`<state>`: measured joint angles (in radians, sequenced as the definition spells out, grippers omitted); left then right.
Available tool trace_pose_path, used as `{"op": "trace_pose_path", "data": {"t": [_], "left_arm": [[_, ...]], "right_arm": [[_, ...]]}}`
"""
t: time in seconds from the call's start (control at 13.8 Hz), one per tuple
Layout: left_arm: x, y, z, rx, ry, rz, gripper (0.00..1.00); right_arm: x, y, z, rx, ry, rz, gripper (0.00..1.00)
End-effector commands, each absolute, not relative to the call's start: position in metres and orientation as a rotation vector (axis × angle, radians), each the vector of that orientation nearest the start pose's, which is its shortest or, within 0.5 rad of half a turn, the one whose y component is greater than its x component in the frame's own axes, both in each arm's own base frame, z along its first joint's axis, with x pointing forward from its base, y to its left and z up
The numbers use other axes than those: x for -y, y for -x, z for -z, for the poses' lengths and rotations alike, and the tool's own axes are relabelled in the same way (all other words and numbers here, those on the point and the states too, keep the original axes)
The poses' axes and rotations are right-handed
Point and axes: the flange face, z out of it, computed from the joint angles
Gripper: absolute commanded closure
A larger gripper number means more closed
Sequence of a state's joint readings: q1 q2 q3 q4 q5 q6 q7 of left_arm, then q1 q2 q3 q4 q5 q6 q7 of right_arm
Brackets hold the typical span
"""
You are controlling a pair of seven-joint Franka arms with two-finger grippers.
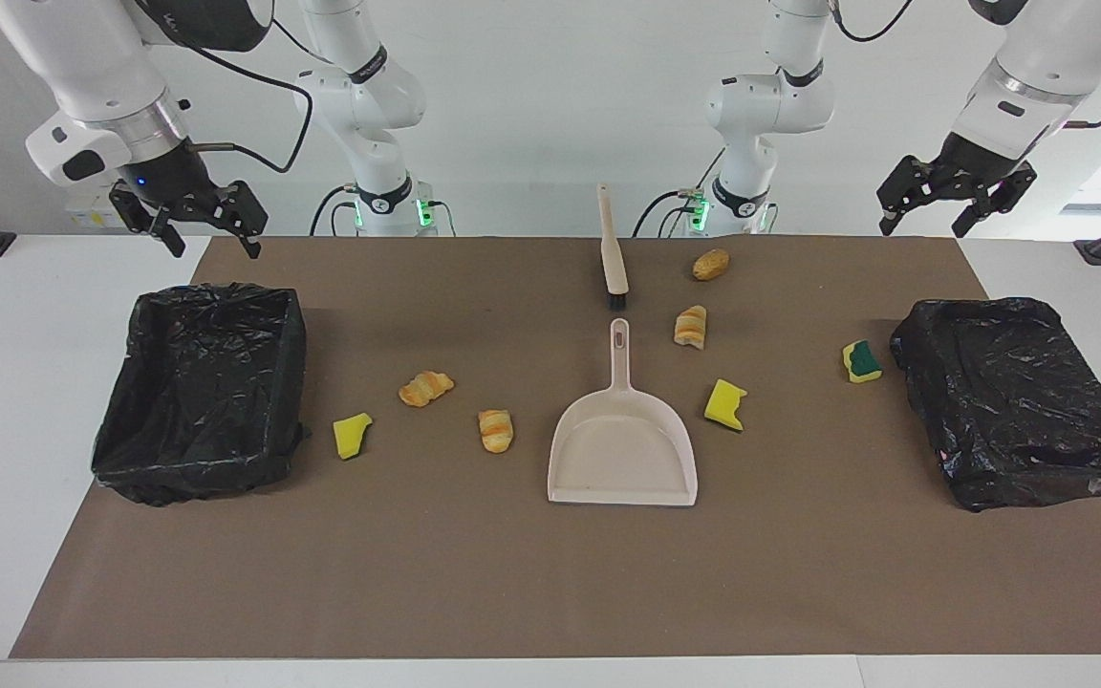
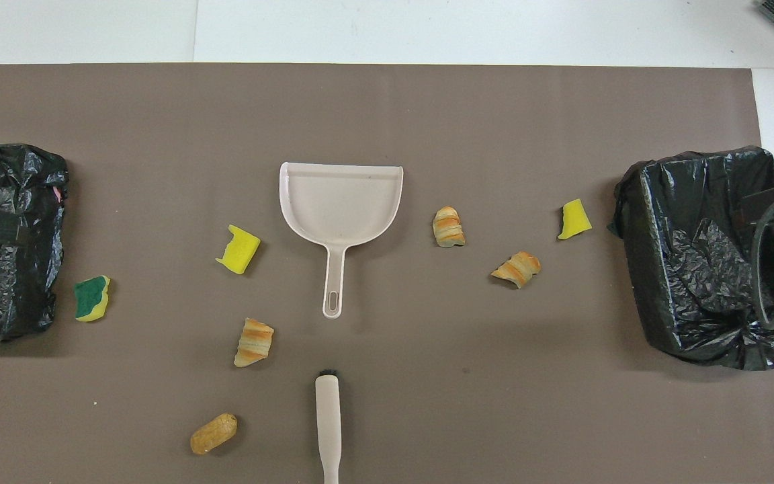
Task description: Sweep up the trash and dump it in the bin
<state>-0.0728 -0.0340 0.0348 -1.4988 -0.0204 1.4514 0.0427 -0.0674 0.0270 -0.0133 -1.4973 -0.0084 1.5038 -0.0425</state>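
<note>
Trash lies scattered on the brown mat: a potato-like lump (image 1: 711, 264) (image 2: 213, 433), three croissant pieces (image 1: 691, 327) (image 1: 495, 430) (image 1: 426, 388), two yellow sponge chunks (image 1: 725, 404) (image 1: 352, 435) and a green-backed sponge (image 1: 862, 361) (image 2: 92, 298). A black-lined bin (image 1: 292, 373) (image 2: 635, 249) stands at the right arm's end, a second bin (image 1: 914, 363) (image 2: 51, 255) at the left arm's end. My right gripper (image 1: 213, 244) hangs open and empty over the outer edge of its bin. My left gripper (image 1: 923, 227) hangs open and empty above the table at its own end.
A beige dustpan (image 1: 623, 449) (image 2: 341, 202) lies mid-mat, its handle pointing toward the robots. A beige brush (image 1: 612, 253) (image 2: 328, 423) lies in line with that handle, nearer the robots. The green-backed sponge sits right beside the bin at the left arm's end.
</note>
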Motion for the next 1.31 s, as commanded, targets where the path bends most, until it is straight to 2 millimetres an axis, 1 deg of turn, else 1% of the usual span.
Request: {"op": "trace_pose_path", "data": {"t": [0.0,0.07,0.29,0.36,0.51,0.58,0.65,0.73,0.8,0.87,1.02,1.09,1.16,1.23], "left_arm": [[0.029,-0.530,-0.670,-0.165,3.145,-0.010,0.00],[0.030,-0.530,-0.670,-0.165,3.145,-0.010,0.00],[0.041,-0.528,-0.669,-0.194,3.153,-0.010,0.00],[0.049,-0.525,-0.666,-0.216,3.152,-0.022,0.00],[0.071,-0.511,-0.661,-0.278,3.145,-0.045,0.00],[0.083,-0.503,-0.655,-0.298,3.145,-0.046,0.00],[0.094,-0.494,-0.648,-0.280,3.146,-0.056,0.00],[0.113,-0.479,-0.637,-0.263,3.141,-0.084,0.00],[0.126,-0.462,-0.626,-0.229,3.134,-0.093,0.00],[0.133,-0.443,-0.614,-0.217,3.132,-0.084,0.00],[0.152,-0.405,-0.577,-0.275,3.144,-0.156,0.00],[0.165,-0.389,-0.556,-0.331,3.131,-0.213,0.00],[0.179,-0.377,-0.542,-0.370,3.116,-0.233,0.00],[0.190,-0.368,-0.531,-0.339,3.116,-0.243,0.00]], "right_arm": [[0.045,-0.549,-0.638,-0.074,3.138,-0.036,0.00],[0.045,-0.549,-0.637,-0.074,3.137,-0.041,0.00],[0.045,-0.548,-0.637,-0.072,3.137,-0.045,0.00],[0.045,-0.548,-0.637,-0.072,3.137,-0.043,0.00],[0.045,-0.548,-0.637,-0.070,3.137,-0.048,0.00],[0.045,-0.547,-0.637,-0.072,3.137,-0.048,0.00],[0.045,-0.547,-0.637,-0.072,3.137,-0.048,0.00],[0.045,-0.547,-0.634,-0.070,3.137,-0.057,0.00],[0.045,-0.546,-0.635,-0.072,3.137,-0.058,0.00],[0.045,-0.546,-0.634,-0.072,3.137,-0.058,0.00],[0.045,-0.545,-0.634,-0.072,3.136,-0.057,0.00],[0.045,-0.545,-0.634,-0.072,3.136,-0.058,0.00],[0.045,-0.544,-0.634,-0.072,3.136,-0.062,0.00],[0.045,-0.544,-0.634,-0.072,3.136,-0.062,0.00]]}}
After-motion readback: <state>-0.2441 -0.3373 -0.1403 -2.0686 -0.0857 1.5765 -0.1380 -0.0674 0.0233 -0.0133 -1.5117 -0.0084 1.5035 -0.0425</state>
